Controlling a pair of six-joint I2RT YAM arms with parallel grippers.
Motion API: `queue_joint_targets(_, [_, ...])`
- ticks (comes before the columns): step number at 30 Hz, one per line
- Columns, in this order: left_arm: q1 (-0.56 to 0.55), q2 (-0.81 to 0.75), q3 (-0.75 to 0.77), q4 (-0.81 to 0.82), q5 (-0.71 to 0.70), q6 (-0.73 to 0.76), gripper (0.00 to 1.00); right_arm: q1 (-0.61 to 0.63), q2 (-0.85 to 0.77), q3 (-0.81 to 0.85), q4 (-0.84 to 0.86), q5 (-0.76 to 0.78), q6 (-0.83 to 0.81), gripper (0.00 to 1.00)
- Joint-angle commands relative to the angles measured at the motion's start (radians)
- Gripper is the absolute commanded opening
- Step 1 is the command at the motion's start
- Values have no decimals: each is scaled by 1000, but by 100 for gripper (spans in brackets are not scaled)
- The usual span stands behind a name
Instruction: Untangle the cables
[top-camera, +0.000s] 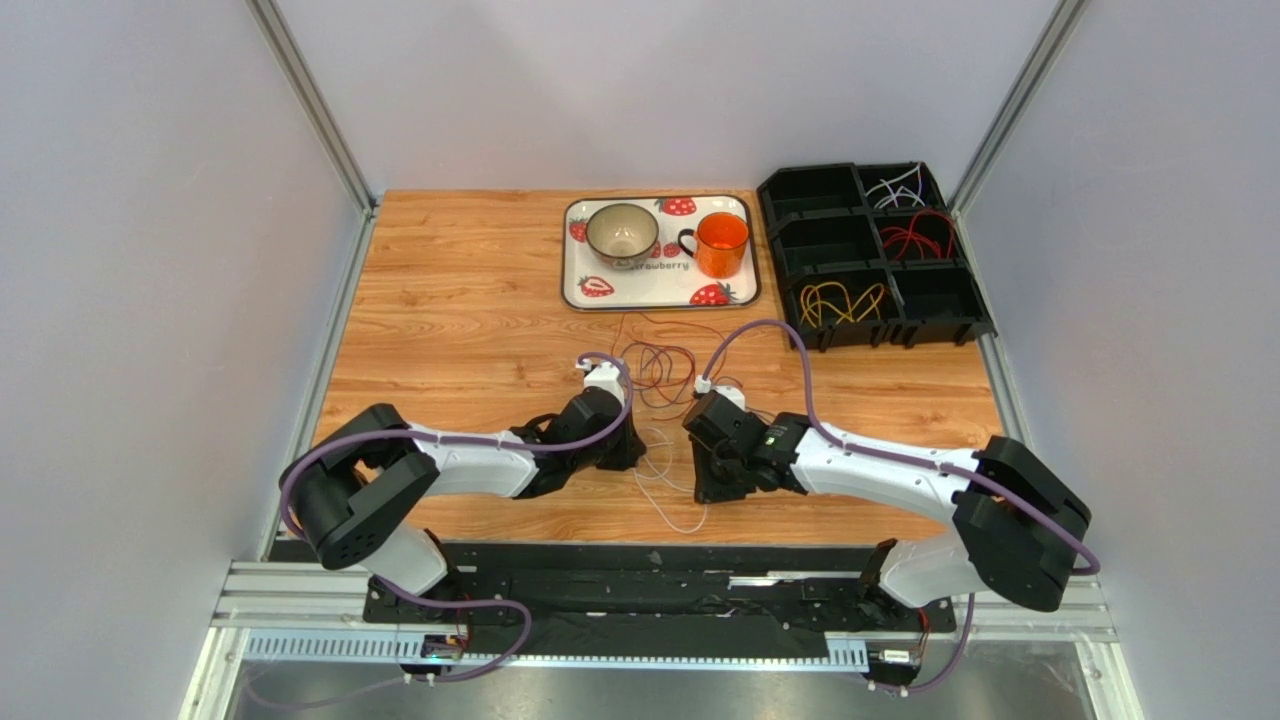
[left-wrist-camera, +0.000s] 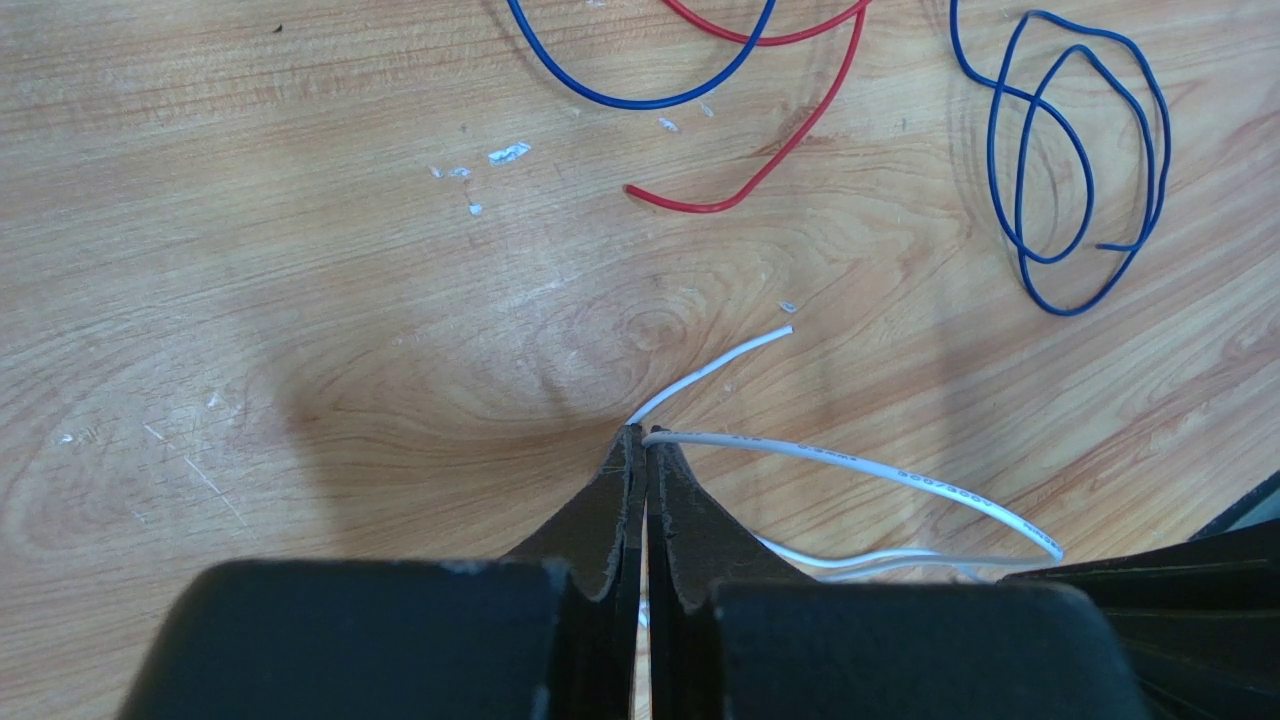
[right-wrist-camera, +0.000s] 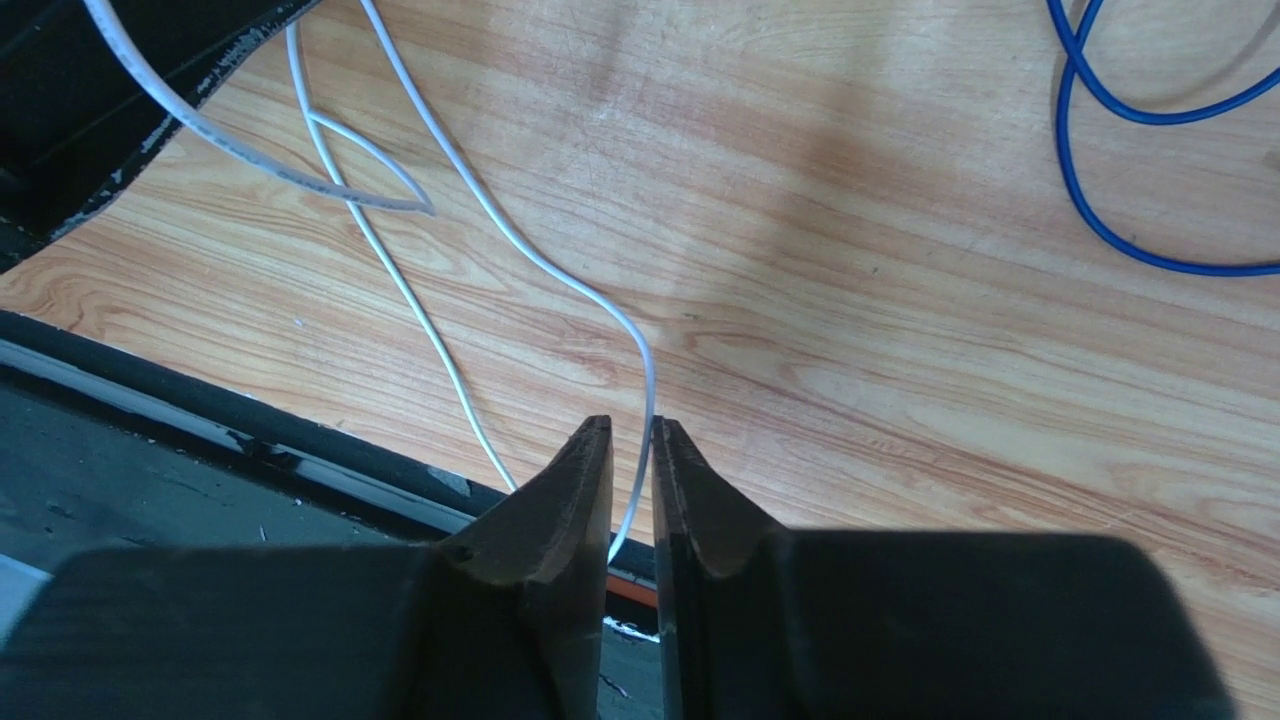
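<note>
A thin white cable (top-camera: 663, 497) lies in loops on the wooden table between my two grippers. My left gripper (top-camera: 628, 446) is low on the table; in the left wrist view it (left-wrist-camera: 646, 437) is shut on the white cable (left-wrist-camera: 842, 458) at the fingertips. My right gripper (top-camera: 706, 477) is near the front edge. In the right wrist view it (right-wrist-camera: 631, 429) is narrowly open, with the white cable (right-wrist-camera: 526, 263) running through the gap. A blue cable (left-wrist-camera: 1079, 165) and a red cable (left-wrist-camera: 781, 143) lie tangled together beyond the left gripper. The blue cable (right-wrist-camera: 1097, 105) also shows in the right wrist view.
A strawberry tray (top-camera: 579, 285) with a bowl (top-camera: 621, 231) and an orange mug (top-camera: 721, 242) stands at the back. A black compartment bin (top-camera: 876, 252) at the back right holds white, red and yellow cables. A black rail (top-camera: 646, 563) runs along the front edge.
</note>
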Motion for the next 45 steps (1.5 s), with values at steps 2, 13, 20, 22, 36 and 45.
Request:
queue_joint_targets(2, [-8, 9, 22, 31, -16, 15, 0, 8, -1, 3, 27, -9, 4, 13])
queue_joint_targets(13, [-13, 4, 19, 33, -20, 21, 0, 9, -2, -6, 24, -11, 1, 26])
queue_joint_targets(20, [-14, 1, 19, 33, -23, 20, 0, 11, 27, -4, 23, -20, -4, 20])
queue_joint_targets(22, [-16, 0, 17, 33, -23, 21, 0, 9, 33, -1, 18, -22, -8, 17])
queue_joint_targets(36, [-56, -60, -20, 85, -57, 64, 44, -17, -85, 308, -267, 262, -201, 0])
queue_joint_targets(45, [-60, -52, -17, 79, -74, 61, 67, -77, -177, 673, -275, 487, -419, 0])
